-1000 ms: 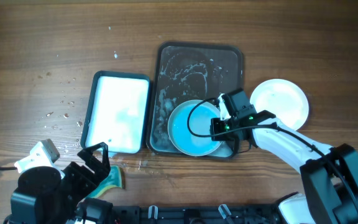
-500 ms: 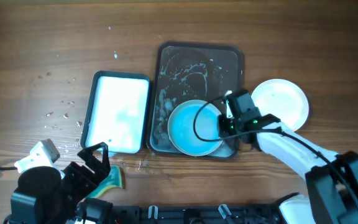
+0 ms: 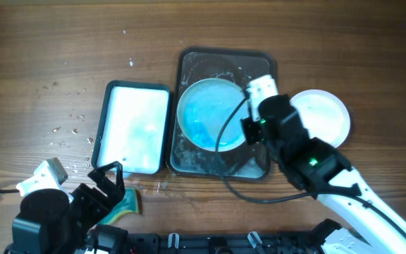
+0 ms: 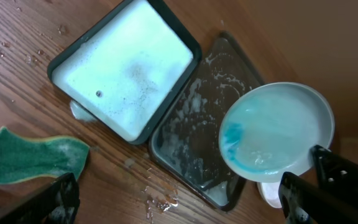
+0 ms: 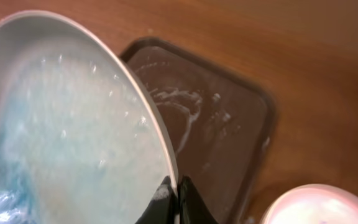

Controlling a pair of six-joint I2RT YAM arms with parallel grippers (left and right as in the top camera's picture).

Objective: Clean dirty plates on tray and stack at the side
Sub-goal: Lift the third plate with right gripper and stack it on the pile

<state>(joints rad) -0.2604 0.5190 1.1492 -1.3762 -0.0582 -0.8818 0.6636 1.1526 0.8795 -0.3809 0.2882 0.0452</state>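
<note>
Over sudsy tray (image 3: pixel 258 69) on wet wooden table (image 3: pixel 41 63), right jaws tight on plate (image 3: pixel 210 113); left jaws wide, empty.

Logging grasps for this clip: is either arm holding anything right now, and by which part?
The right gripper holds the blue-smeared plate by its rim, jaws pinching the edge. The left gripper holds nothing.

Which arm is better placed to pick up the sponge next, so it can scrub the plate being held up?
Left. The left claw is open high over the table on the green sponge's side, while the right claw is shut on the rim of the blue-smeared plate over the tray.
</note>
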